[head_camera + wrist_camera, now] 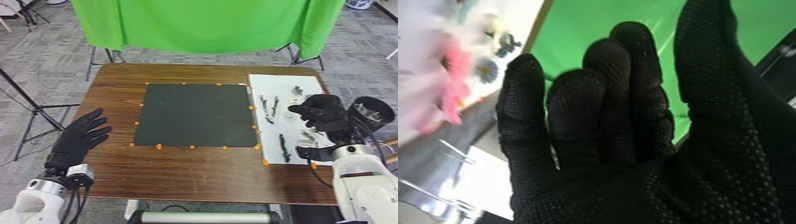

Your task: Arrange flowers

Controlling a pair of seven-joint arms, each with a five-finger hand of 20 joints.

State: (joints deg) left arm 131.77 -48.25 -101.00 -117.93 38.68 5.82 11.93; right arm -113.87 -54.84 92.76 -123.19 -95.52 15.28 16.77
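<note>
While the dark sprigs are laid lengthwise and apart on the white sheet, near the right edge of the brown table, each can presumably be pinched singly without its neighbours being dragged along. Pink flowers and a small blue-grey flower are also set out there, seemingly sorted to one side so that they fall within the right arm's reach. The dark mat is placed towards the table's middle, with orange markers set around its edges, perhaps so that a working area is bounded.

The right hand is held over the right side of the sheet, its fingers extended and loosely bent, with nothing gripped; a pick-up is probably being prepared. By the table's left edge, the left hand is held with straight, spread fingers, likely out of the way. A careful pinch on a stem is called for, as petals could easily be crushed.

Beside the table's right edge, beyond the right hand, a black round container is placed, possibly as the vase. Something pale is seen inside, but what it is cannot be told.
</note>
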